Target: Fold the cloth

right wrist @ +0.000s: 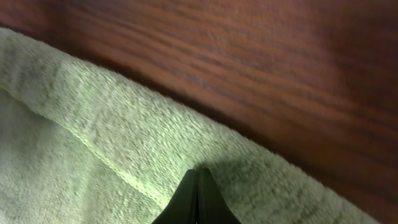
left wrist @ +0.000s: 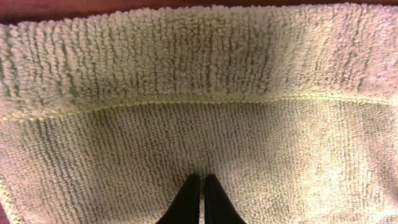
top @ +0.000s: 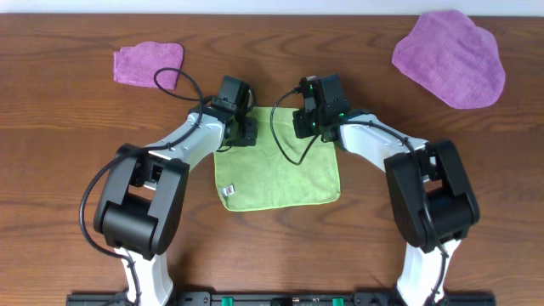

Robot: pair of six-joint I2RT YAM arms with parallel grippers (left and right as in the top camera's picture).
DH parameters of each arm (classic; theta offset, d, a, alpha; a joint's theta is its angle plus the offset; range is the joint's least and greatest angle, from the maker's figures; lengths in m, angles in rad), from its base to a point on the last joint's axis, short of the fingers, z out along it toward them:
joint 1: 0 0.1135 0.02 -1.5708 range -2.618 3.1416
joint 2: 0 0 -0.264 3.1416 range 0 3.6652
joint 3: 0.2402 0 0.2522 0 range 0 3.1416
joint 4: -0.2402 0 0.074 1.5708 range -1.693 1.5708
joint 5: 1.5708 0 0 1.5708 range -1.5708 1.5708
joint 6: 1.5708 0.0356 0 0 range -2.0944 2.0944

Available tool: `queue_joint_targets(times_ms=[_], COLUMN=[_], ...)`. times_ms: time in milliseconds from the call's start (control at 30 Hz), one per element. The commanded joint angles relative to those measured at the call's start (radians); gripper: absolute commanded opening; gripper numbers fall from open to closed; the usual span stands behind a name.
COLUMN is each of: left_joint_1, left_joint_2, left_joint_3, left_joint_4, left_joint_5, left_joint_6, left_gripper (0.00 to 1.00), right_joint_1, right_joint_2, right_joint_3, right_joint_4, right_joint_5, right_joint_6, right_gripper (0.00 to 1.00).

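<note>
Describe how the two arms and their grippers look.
The left arm and right arm have white rounded links between bulky black joint housings. A thin black cable loops out near each wrist; small green lights glow on the right wrist. The left gripper and right gripper have slim black tapering fingers.

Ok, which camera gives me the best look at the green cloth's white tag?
Overhead: the white tag shows at the corner of the cloth nearest the left arm's base. Both wrist views show close-up green pile and some table, no tag.
</note>
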Motion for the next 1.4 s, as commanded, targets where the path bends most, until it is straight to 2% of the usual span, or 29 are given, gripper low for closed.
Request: queue_joint_targets(times_ms=[0,333,533,767,1000,1367], left_joint_1=[-0.008,-0.008,-0.008,-0.011,-0.051,-0.093], left_joint_2=[0.032,0.032,0.032,0.032,0.032,0.032], left_joint_3=[0.008,0.008,0.008,0.008,0.008,0.008], left_joint_4=[-0.004,-0.003,-0.003,-0.008,-0.031,-0.06], left_joint_5=[-0.008,-0.008,-0.008,0.026,0.04,0.032], left_joint_6=[0.018,0.018,0.018,0.018,0.018,0.019], left_gripper=[0.06,0.06,0.06,0.06,0.06,0.06], right_joint_1=[0.009,0.041,0.038,0.04,0.031,-0.029], right_joint_2=[0.017,0.017,0.016,0.027,0.096,0.098], right_joint_3=[0.01,0.011,0.034,0.036,0.036,0.07], right_joint_4=[-0.031,-0.061,-0.07,-0.094,-0.078,-0.053], right_joint_5=[-0.032,-0.059,-0.05,0.069,0.135,0.306], right_joint_6=[-0.008,0.057,0.033,-0.048,-0.057,-0.042], right_gripper=[0.01,0.01,0.01,0.01,0.01,0.01])
